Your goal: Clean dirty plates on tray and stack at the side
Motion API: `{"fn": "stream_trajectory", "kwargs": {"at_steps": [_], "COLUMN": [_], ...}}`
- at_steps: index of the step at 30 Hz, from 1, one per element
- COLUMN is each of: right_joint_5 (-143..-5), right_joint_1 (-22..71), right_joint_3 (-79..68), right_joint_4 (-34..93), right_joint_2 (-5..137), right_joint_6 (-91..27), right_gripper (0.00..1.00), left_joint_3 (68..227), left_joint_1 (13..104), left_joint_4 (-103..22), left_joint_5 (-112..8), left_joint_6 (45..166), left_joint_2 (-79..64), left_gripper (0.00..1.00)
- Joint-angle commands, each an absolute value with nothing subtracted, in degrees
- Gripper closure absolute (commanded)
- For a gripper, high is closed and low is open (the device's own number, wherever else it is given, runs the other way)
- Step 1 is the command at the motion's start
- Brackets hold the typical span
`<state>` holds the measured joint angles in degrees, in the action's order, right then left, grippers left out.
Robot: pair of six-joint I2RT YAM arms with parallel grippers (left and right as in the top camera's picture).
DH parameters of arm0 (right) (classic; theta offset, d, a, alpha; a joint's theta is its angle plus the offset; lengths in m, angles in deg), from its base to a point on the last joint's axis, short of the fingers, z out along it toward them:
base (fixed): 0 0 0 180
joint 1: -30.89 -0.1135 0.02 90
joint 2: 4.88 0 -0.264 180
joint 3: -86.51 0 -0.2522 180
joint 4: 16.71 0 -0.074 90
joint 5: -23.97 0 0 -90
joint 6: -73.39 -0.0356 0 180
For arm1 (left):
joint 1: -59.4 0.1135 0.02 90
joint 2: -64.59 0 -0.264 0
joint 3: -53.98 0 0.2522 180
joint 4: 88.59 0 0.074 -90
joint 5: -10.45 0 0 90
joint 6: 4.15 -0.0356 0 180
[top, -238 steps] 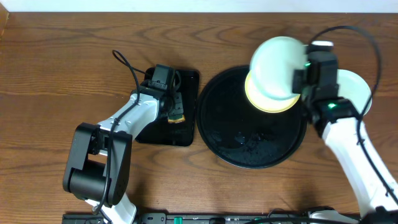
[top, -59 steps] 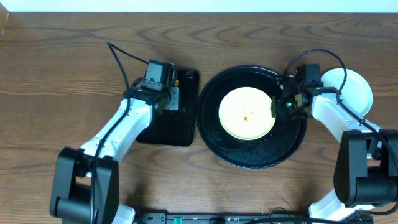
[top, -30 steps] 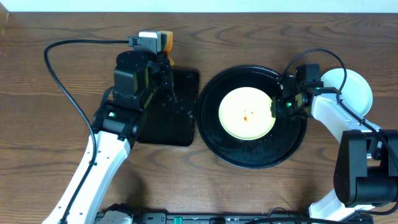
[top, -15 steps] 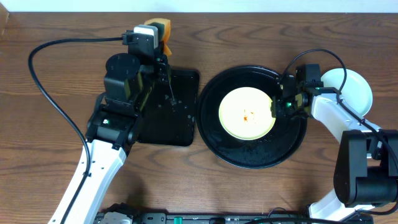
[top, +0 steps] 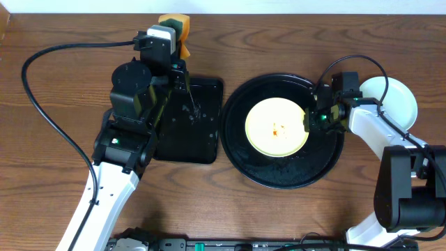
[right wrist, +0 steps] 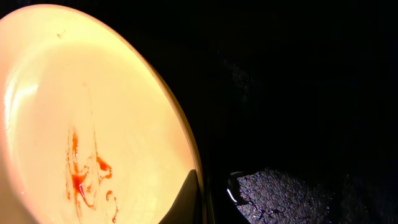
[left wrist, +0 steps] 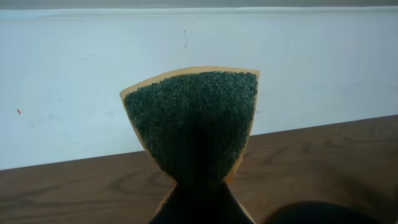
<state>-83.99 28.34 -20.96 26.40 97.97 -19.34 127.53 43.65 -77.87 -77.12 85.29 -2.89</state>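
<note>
Overhead: left gripper point(top: 177, 40), pinching the sponge point(top: 173, 22), sits well left of yellow plate point(top: 277, 127); right gripper point(top: 313, 117) clamps its right rim.

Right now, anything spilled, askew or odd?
The yellow plate on the round tray has red-orange sauce smears near its centre; wet patches glisten on the tray beside it. Nothing else looks off.
</note>
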Motion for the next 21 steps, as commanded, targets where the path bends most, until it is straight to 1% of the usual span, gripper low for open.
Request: {"fn": "stream_trajectory", "kwargs": {"at_steps": [1, 21], "right_joint_5": [-83.81, -83.81], "right_joint_1": [27.91, 27.91], "right_joint_3": [-20.55, -20.53], "right_joint_4": [26.46, 26.46], "right_joint_2": [97.68, 97.68], "right_joint_6": [-18.66, -18.66], "right_gripper": [0.99, 0.99], "left_joint_3": [127.66, 127.66], "left_joint_1": [43.84, 43.84], "left_joint_4": [-78.46, -78.44], "left_joint_5": [-77.47, -77.47], "left_joint_6": [83.91, 83.91], "left_joint_2": [-1.82, -1.82], "left_gripper": [0.93, 0.93]}}
